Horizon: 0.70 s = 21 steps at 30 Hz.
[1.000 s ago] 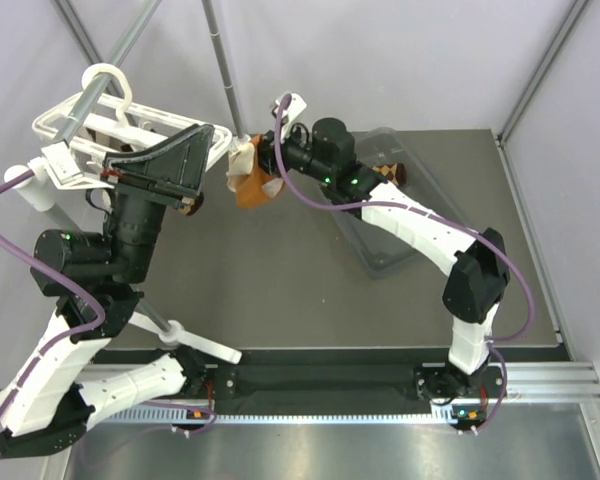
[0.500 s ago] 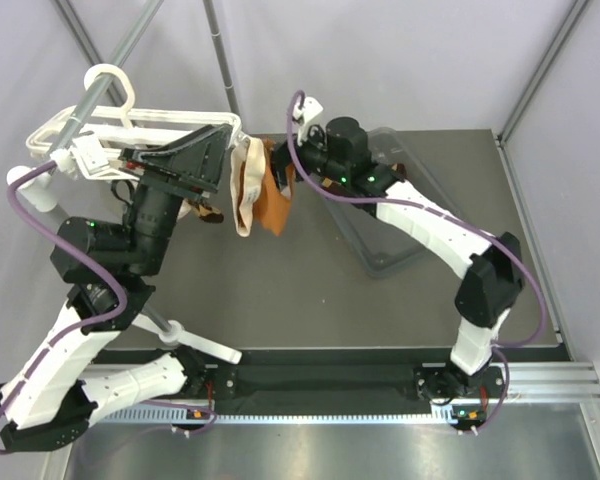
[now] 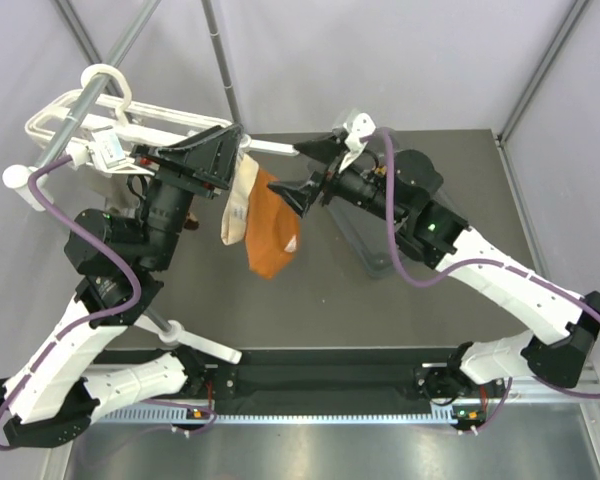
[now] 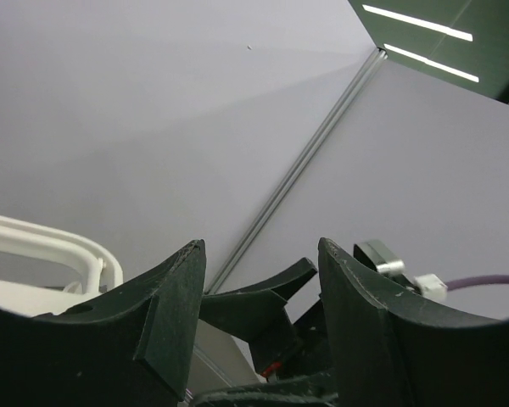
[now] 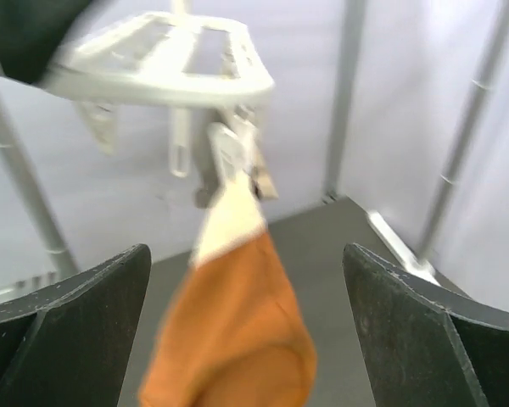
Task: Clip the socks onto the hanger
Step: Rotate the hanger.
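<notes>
The white hanger (image 3: 130, 110) hangs by its hook from a pole at the upper left. A plain orange sock (image 3: 272, 235) dangles from a clip (image 5: 233, 157) at the hanger's right end, beside a grey-beige sock (image 3: 238, 200). A brown patterned sock shows in part behind my left gripper. My left gripper (image 3: 230, 155) stands open at that end of the hanger (image 4: 34, 246), nothing between its fingers. My right gripper (image 3: 286, 168) is wide open just right of the orange sock (image 5: 237, 339), which hangs ahead of its fingers, apart from both.
A slanted grey metal pole (image 3: 110, 65) carries the hanger. An upright pole (image 3: 220, 60) stands behind it. A clear plastic bin (image 3: 380, 255) lies on the dark table (image 3: 280, 310), mostly under my right arm.
My right gripper opened, let go of the orange sock and drew back to the right. The sock now hangs full length from the clip. The left gripper stayed at the hanger.
</notes>
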Tool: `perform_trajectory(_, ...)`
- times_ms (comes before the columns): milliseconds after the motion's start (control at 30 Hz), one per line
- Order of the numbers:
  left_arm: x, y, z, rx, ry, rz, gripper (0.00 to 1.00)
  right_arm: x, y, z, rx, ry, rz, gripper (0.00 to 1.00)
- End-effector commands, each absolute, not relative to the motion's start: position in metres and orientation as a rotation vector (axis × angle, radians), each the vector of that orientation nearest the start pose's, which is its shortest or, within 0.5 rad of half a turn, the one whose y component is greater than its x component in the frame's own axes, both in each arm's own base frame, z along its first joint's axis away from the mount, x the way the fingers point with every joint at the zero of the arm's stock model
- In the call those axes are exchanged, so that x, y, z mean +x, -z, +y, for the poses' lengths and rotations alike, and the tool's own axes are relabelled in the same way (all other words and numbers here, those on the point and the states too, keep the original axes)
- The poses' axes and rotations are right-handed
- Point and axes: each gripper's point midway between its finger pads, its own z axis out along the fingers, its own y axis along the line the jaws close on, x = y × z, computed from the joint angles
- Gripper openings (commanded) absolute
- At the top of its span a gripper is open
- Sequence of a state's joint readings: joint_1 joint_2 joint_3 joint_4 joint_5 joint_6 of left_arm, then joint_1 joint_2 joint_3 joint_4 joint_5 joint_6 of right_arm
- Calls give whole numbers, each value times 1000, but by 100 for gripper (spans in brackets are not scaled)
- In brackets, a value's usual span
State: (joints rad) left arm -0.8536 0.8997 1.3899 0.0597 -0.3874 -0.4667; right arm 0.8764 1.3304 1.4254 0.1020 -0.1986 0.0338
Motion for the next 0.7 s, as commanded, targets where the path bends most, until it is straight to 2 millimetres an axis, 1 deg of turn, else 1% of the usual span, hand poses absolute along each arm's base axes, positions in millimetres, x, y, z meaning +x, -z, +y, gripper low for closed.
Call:
perform_trajectory(0, 214, -590, -165, -174, 968, 1080, 60, 217, -479, 394, -806, -1022, 1045, 94)
perform_trajectory(33, 215, -590, -165, -176, 968, 1078, 60, 205, -480, 404, -825, -1042, 1022, 93)
perform_trajectory(100, 215, -590, -165, -176, 971, 1080, 60, 198, -488, 409, -811, -1043, 999, 91)
perform_trajectory(167, 215, -591, -166, -176, 975, 1080, 60, 188, -499, 417, -801, -1095, 956, 89)
perform_trajectory(233, 215, -592, -166, -177, 976, 1075, 60, 174, -502, 432, -834, -1162, 896, 84)
perform_trajectory(300, 217, -591, -167, -179, 973, 1082, 60, 169, -501, 442, -834, -1182, 877, 82)
perform_trajectory(333, 217, -592, -166, -186, 975, 1079, 60, 172, -500, 452, -829, -1190, 876, 80)
perform_trajectory(367, 217, -591, -167, -187, 979, 1080, 60, 174, -500, 458, -822, -1205, 891, 77)
perform_trajectory(400, 215, -593, -168, -188, 993, 1076, 60, 179, -499, 463, -813, -1198, 905, 71)
perform_trajectory(433, 215, -593, -168, -192, 1000, 1074, 60, 185, -497, 472, -808, -1196, 915, 68)
perform_trajectory(500, 211, -599, -168, -200, 1045, 1064, 60, 196, -496, 478, -779, -1172, 935, 59)
perform_trajectory(533, 208, -602, -168, -199, 1066, 1055, 60, 203, -494, 485, -768, -1156, 949, 57)
perform_trajectory(600, 198, -612, -167, -201, 1128, 1030, 61, 223, -492, 488, -717, -1094, 975, 52)
perform_trajectory(667, 191, -619, -163, -203, 1166, 1004, 61, 237, -491, 487, -682, -1053, 1000, 50)
